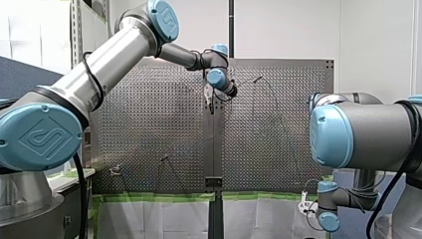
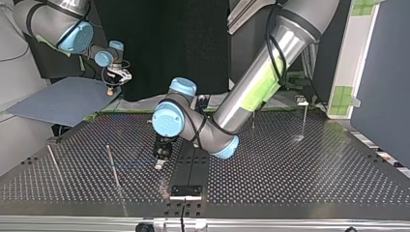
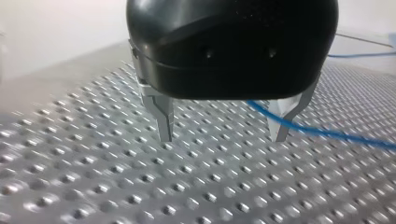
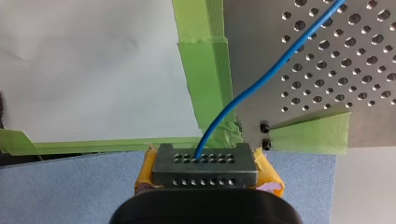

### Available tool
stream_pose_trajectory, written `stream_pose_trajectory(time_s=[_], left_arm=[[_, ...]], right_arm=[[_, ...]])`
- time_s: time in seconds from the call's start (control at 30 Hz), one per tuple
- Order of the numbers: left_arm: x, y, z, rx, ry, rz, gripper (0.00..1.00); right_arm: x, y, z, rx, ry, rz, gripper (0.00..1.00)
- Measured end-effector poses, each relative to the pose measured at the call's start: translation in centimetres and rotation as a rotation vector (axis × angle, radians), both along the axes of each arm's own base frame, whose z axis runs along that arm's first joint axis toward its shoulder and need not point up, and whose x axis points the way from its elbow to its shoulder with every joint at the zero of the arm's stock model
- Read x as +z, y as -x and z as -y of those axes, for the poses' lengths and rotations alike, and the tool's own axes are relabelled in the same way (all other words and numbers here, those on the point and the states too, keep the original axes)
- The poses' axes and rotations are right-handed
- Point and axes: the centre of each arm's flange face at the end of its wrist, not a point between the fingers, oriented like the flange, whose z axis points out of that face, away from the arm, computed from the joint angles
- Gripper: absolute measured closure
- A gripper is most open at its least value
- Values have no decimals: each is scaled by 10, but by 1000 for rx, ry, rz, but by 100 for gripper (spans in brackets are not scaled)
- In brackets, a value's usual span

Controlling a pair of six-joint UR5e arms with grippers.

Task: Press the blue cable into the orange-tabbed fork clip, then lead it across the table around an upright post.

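The blue cable [image 3: 327, 133] lies on the perforated table [image 3: 116, 177] and runs past one metal fingertip [image 3: 280, 135] of my left gripper [image 3: 222, 139]. That gripper is open and hangs just above the plate near the table's middle [image 2: 160, 162], with nothing held. My right gripper [image 4: 205, 176] is off the table's corner [image 2: 112, 87]. Its yellow pads [image 4: 145, 170] are shut on a grey perforated block [image 4: 204, 164], out of which the blue cable [image 4: 261, 79] rises. A small clip [image 2: 302, 100] stands at the top view's far right; I cannot make out its tab's colour.
Thin upright posts [image 2: 113, 166] [image 2: 53, 162] stand at the top view's left, another [image 2: 253, 120] behind my left arm. A black bracket [image 2: 186, 191] sits at the near edge. Green tape [image 4: 205, 70] lines the table's border beside a blue-grey board [image 2: 63, 101].
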Motion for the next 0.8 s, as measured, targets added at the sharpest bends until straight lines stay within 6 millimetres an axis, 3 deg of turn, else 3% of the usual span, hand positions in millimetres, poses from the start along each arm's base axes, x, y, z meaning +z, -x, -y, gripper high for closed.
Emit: stream_pose_trajectory(time_s=[0.3, 0.6, 0.8], left_arm=[[25, 15, -4, -68, 67, 39, 0], [40, 56, -4, -170, 12, 16, 0], [37, 81, 0, -242, -14, -8, 0]], right_arm=[[0, -3, -1, 5, -2, 0, 100], [0, -3, -1, 7, -4, 0, 100], [0, -4, -1, 9, -4, 1, 100]])
